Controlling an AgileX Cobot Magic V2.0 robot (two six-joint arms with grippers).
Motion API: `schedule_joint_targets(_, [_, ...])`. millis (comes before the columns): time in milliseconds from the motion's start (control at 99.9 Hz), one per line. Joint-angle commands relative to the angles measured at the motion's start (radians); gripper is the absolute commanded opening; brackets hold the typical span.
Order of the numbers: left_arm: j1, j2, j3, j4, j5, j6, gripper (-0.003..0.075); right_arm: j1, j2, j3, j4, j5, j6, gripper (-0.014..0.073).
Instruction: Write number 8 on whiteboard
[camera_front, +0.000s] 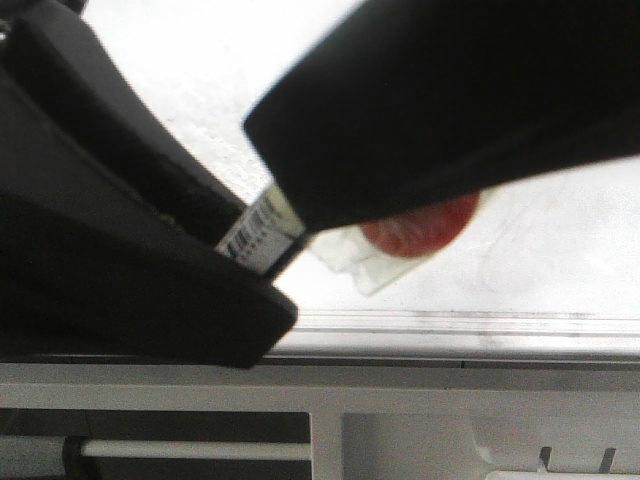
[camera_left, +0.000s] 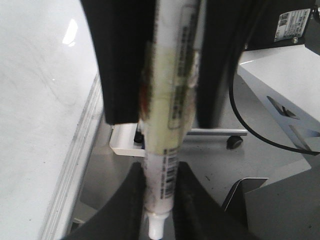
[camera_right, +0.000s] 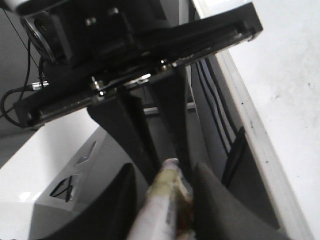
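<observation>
Pen (camera_left: 170, 125) is looking light, stiff and smooth; hold its middle. Both end effectors, left (camera_left: 159, 200) and right (camera_right: 167, 200), are squeezing it beside the whiteboard (camera_left: 40, 100).

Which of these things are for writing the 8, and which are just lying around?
For the job:
whiteboard
pen
left end effector and right end effector, both gripping the pen

Just lying about:
little black wheel

No 8 shows yet.
</observation>
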Motion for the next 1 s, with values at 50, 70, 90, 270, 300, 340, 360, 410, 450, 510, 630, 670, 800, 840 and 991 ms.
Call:
schedule_joint_targets(50, [-0.009, -0.018, -0.034, -0.03, -0.043, 0.002, -0.002, 0.002, -0.005, -0.036, 0.053, -0.002, -0.004, -0.0063])
schedule_joint_targets(70, [-0.009, -0.018, -0.034, -0.03, -0.043, 0.002, -0.002, 0.002, -0.005, -0.036, 0.053, -0.002, -0.004, -0.0059])
schedule_joint_targets(90, [-0.009, -0.018, -0.034, -0.03, -0.043, 0.0, -0.002, 0.002, -0.005, -0.036, 0.053, -0.002, -0.004, -0.0059])
schedule_joint_targets(270, [-0.009, -0.043, -0.034, -0.109, -0.061, -0.002, 0.0154, -0.028, -0.005, -0.092, -0.008, 0.08, 0.082, -0.006])
schedule_joint_targets(300, [-0.009, -0.057, -0.034, -0.125, -0.074, -0.01, 0.0209, -0.041, -0.005, -0.116, -0.05, 0.1, 0.116, -0.006])
schedule_joint_targets(340, [-0.009, -0.074, -0.034, -0.147, -0.08, -0.011, 0.0295, -0.064, -0.005, -0.159, -0.129, 0.144, 0.166, -0.006])
schedule_joint_targets(360, [-0.009, -0.087, -0.034, -0.155, -0.083, -0.011, 0.0335, -0.077, -0.005, -0.175, -0.158, 0.168, 0.202, -0.006])
schedule_joint_targets(410, [-0.009, -0.122, -0.034, -0.166, -0.089, -0.014, 0.0413, -0.107, -0.005, -0.246, -0.284, 0.234, 0.302, -0.006])
schedule_joint_targets(450, [-0.009, -0.157, -0.034, -0.166, -0.089, -0.021, 0.0457, -0.131, -0.005, -0.294, -0.381, 0.279, 0.378, -0.006])
schedule_joint_targets(510, [-0.009, -0.217, -0.034, -0.166, -0.099, -0.052, 0.0472, -0.156, -0.005, -0.382, -0.507, 0.349, 0.475, -0.006])
schedule_joint_targets(630, [-0.009, -0.333, -0.018, -0.166, -0.193, -0.133, 0.0468, -0.165, -0.005, -0.539, -0.81, 0.427, 0.708, -0.0043])
schedule_joint_targets(670, [-0.009, -0.365, -0.003, -0.166, -0.248, -0.164, 0.0456, -0.165, -0.008, -0.567, -0.873, 0.405, 0.777, -0.0041])
schedule_joint_targets(800, [-0.009, -0.47, 0.065, -0.219, -0.411, -0.217, 0.04, -0.163, -0.058, -0.567, -0.958, 0.181, 0.965, -0.0041])
schedule_joint_targets(840, [-0.009, -0.489, 0.086, -0.247, -0.446, -0.217, 0.0378, -0.163, -0.077, -0.537, -0.956, 0.082, 0.965, -0.0041])
schedule_joint_targets(991, [-0.009, -0.537, 0.16, -0.346, -0.555, -0.217, 0.0201, -0.163, -0.126, -0.349, -1.052, -0.15, 0.965, -0.0041])
